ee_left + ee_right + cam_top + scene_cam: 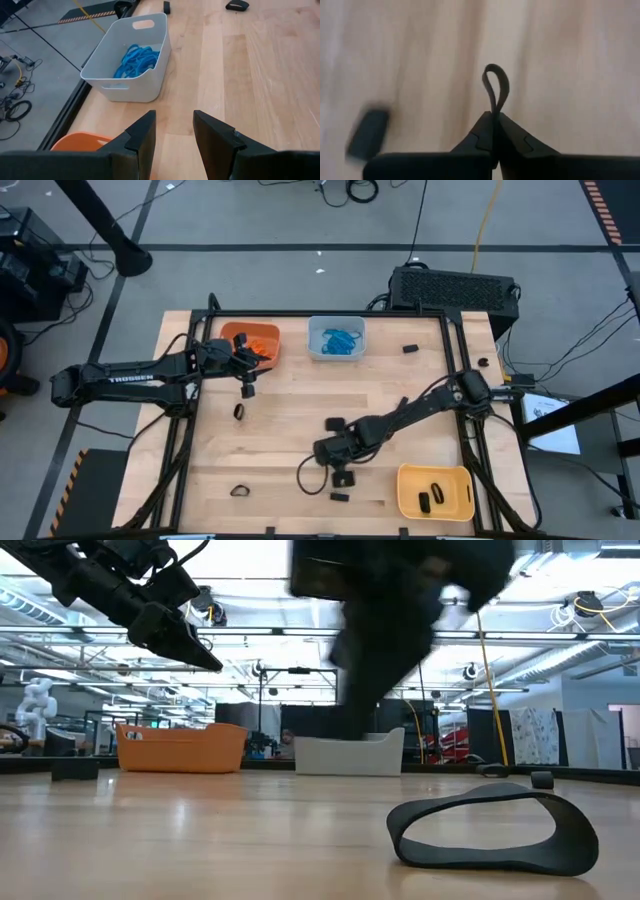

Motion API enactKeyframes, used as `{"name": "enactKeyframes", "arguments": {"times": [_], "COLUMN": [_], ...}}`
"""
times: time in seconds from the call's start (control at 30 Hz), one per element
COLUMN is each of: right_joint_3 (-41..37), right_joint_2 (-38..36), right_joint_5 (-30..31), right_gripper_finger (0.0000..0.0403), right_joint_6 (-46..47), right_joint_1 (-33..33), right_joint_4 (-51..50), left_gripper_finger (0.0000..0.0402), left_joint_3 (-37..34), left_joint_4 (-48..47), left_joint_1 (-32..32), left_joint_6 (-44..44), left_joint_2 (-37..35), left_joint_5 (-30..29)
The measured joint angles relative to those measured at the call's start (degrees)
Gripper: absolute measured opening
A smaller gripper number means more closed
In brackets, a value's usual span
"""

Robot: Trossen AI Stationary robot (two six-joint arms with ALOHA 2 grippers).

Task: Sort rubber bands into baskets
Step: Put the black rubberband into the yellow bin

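The right gripper (494, 131) is pinched fully together on a black band (495, 90), whose free loop stands out past the fingertips over bare wood; in the high view this gripper (328, 450) sits low over the middle of the table (300, 405), toward the front edge. Just beside it lie more black bands: one (335, 423) on its far side, one (343, 478) (339, 496) on its near side (small and dark, its shape hard to read), and a blurred dark piece (366, 133) shows beside the fingers in the wrist view. The yellow basket (435, 491), holding black bands (438, 497), stands in the front right corner, near the gripper, with open board between them. Another black band (495, 828) lies flat and alone close to the front edge, with clear wood all round it.

Farther back and to the left, the left gripper (246, 375) hangs above the table beside the orange basket (250, 341); its fingers (141, 137) stand parted with a plain gap and nothing between them. A black band (240, 411) lies on the board just on its near side. Ahead of its fingers stands the pale basket (131, 52), hard against the back edge, with blue bands (136, 60) heaped inside; the orange basket's rim (80, 142) shows just under the fingers. Beyond the pale basket, the back right of the table is open, save two small dark bands (410, 348) (483, 364) near the far right edge.
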Motion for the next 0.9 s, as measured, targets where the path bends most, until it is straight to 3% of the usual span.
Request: {"name": "enactKeyframes", "arguments": {"times": [0.13,0.43,0.7,0.9], "right_joint_3": [-0.1,0.0,0.0,0.0], "right_joint_2": [-4.6,-16.1,-19.3,-17.5], "right_joint_5": [-0.1,-11.3,-11.0,-11.2], "right_gripper_finger": [0.0001,0.0001,0.0,0.0007], "right_joint_6": [9.5,41.2,63.4,75.8], "right_joint_1": [2.3,13.6,27.1,32.2], "right_joint_4": [-12.9,-37.6,-40.9,-41.0], "left_gripper_finger": [0.0138,0.0138,0.0138,0.0138], "left_joint_3": [0.0,0.0,0.0,0.0], "left_joint_4": [0.0,0.1,0.1,0.1], "left_joint_1": [0.0,0.0,0.0,0.0], "left_joint_6": [0.0,0.5,0.7,0.7], "left_joint_2": [0.0,0.0,0.0,0.0], "left_joint_5": [0.0,0.0,0.0,0.0]}}
